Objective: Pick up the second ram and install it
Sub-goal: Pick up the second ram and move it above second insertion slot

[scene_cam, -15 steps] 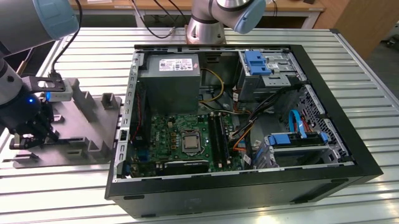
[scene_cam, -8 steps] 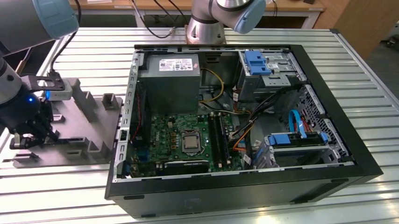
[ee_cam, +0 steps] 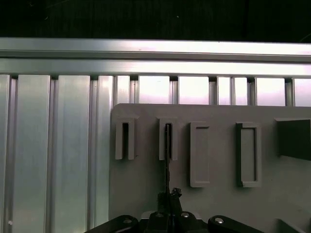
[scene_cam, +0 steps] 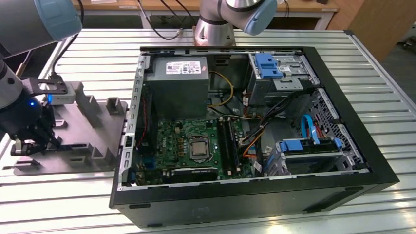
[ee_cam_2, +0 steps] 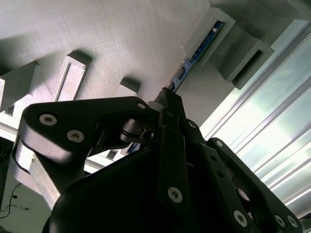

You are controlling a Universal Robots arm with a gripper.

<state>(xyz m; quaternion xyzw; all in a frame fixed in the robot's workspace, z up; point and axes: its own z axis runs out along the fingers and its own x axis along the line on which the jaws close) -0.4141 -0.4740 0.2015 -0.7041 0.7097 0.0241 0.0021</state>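
The second ram [ee_cam_2: 201,46] is a thin dark blue stick standing on edge in a slotted holder of the grey fixture plate [scene_cam: 85,129]. In the first wrist view the second ram [ee_cam: 167,145] shows as a narrow dark line running from the slot down to the fingers. My gripper [ee_cam_2: 167,94] has its fingers closed on the middle of the stick, as the gripper [ee_cam: 168,195] also shows in the first wrist view. At the exterior view's left, the gripper [scene_cam: 29,145] sits low over the fixture plate. The green motherboard [scene_cam: 188,141] with its long black sockets [scene_cam: 226,139] lies inside the open case.
The open black computer case [scene_cam: 364,161] fills the middle of the ribbed metal table [scene_cam: 97,53]. A grey power supply [scene_cam: 175,87], loose cables and blue drive brackets [scene_cam: 266,66] are inside it. Several raised grey holders [ee_cam: 199,153] stand on the fixture plate. The arm's base [scene_cam: 215,29] stands behind the case.
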